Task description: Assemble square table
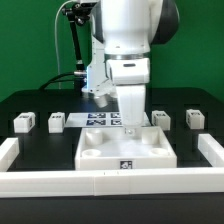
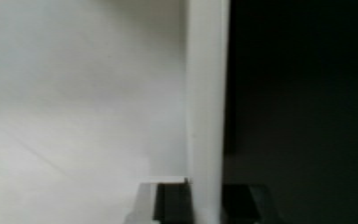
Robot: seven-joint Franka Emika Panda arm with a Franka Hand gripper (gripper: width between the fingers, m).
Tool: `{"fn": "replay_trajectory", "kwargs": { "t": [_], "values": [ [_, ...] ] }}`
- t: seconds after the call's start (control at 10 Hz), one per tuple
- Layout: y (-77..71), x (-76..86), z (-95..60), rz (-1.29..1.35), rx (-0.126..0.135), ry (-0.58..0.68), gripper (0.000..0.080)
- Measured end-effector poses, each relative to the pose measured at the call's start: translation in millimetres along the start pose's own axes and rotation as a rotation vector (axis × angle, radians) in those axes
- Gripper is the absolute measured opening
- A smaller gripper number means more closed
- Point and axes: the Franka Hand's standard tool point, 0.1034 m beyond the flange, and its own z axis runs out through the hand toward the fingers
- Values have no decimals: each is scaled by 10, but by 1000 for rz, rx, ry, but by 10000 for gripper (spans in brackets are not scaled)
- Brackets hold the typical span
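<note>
The square table's white slab (image 1: 127,152) lies flat at the table's front middle, with a tag on its near rim. My gripper (image 1: 131,124) is down at the slab's far edge. In the wrist view the slab's surface (image 2: 87,110) fills one side and its raised rim (image 2: 208,90) runs between my fingertips (image 2: 174,205). The jaws stand one on each side of the rim and close against it. Four small white legs stand in a row behind the slab: two at the exterior view's left (image 1: 24,122) (image 1: 56,122) and two at its right (image 1: 161,119) (image 1: 194,118).
The marker board (image 1: 103,119) lies behind the slab, partly hidden by my arm. White border rails run along the front (image 1: 110,182), the left (image 1: 8,150) and the right (image 1: 212,150). The table top is black (image 2: 309,110).
</note>
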Motion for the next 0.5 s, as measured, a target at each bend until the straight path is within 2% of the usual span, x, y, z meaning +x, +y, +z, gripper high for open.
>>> {"fn": "replay_trajectory", "kwargs": {
  "t": [0.3,0.5],
  "values": [
    [153,261,0,37,-15,12,58],
    [199,404,-7,42,-13,12,58]
  ]
}}
